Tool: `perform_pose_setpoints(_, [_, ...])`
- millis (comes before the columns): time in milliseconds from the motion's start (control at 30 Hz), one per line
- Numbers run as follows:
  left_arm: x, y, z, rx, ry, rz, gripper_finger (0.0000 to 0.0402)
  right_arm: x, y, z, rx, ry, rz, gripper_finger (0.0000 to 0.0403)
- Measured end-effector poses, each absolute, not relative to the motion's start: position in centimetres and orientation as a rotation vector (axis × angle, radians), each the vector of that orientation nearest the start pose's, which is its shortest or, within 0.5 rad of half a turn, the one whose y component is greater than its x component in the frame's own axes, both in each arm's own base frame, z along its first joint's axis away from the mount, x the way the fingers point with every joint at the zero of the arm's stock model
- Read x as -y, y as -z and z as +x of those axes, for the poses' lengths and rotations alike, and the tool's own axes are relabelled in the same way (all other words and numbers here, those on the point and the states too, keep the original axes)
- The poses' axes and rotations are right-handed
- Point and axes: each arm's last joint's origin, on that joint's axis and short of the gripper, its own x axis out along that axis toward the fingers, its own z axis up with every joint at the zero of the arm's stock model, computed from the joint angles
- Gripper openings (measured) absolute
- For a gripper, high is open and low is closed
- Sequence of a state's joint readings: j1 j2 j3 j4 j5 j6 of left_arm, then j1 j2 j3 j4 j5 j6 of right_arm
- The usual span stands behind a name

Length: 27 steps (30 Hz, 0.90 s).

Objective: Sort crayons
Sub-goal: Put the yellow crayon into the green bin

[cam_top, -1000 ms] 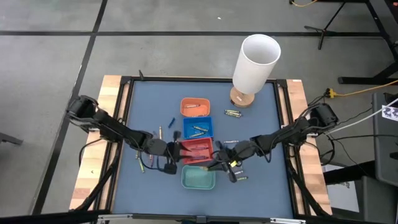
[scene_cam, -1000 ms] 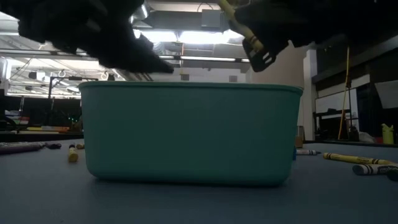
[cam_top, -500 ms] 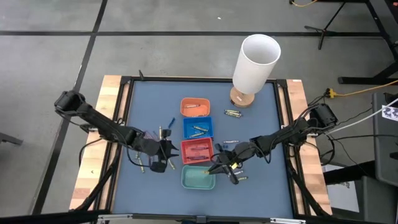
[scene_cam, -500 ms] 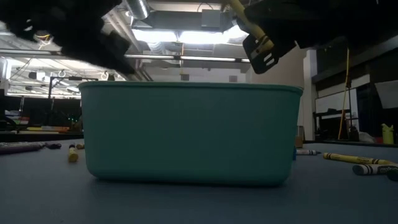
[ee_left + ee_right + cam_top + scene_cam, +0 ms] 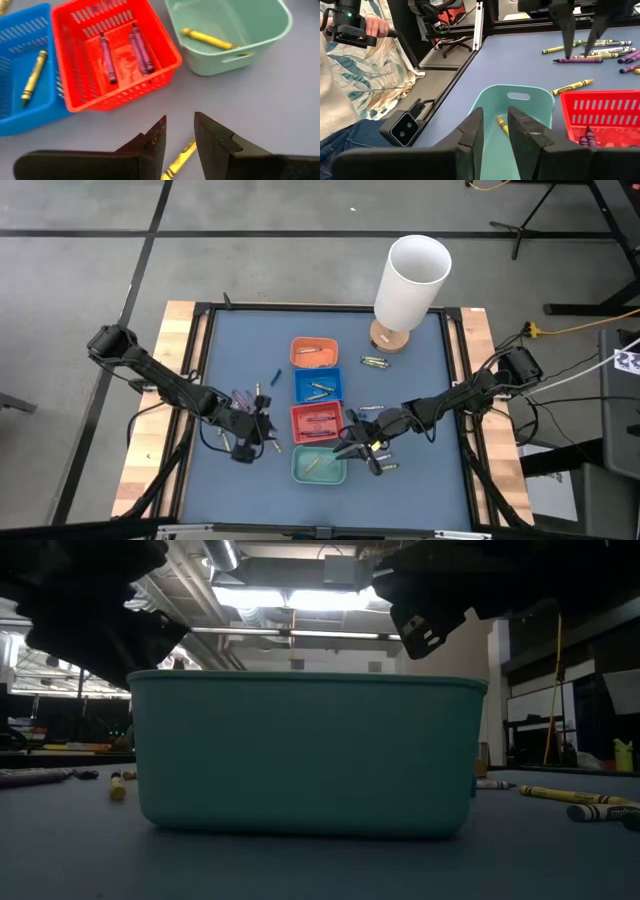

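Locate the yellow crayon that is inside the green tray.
The yellow crayon lies loose on the floor of the green tray, next to the red tray, below the right gripper.

Blue-topped table (image 5: pixel 420 390) with wooden side rails. Four trays (image 5: pixel 318 423) set in a column at centre; white cylinder (image 5: pixel 410 285) beyond them; loose crayons (image 5: pixel 375 363) scattered either side of trays.
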<state>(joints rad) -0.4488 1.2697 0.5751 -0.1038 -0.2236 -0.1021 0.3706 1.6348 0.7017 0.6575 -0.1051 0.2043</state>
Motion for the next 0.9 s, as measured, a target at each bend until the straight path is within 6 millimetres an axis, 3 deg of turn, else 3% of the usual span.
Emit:
perform_pose_setpoints(433, [9.7,-17.4,21.5,-0.774,0.226,0.215,0.0085,-12.0,-18.1,30.0,-0.317,-0.445,0.144,0.0088])
perform_pose_setpoints(900, [10.1,-14.1,22.2,-0.917,0.268,0.298,0.0085,-11.6,-18.1,30.2,-0.317,-0.45,0.149,0.0088])
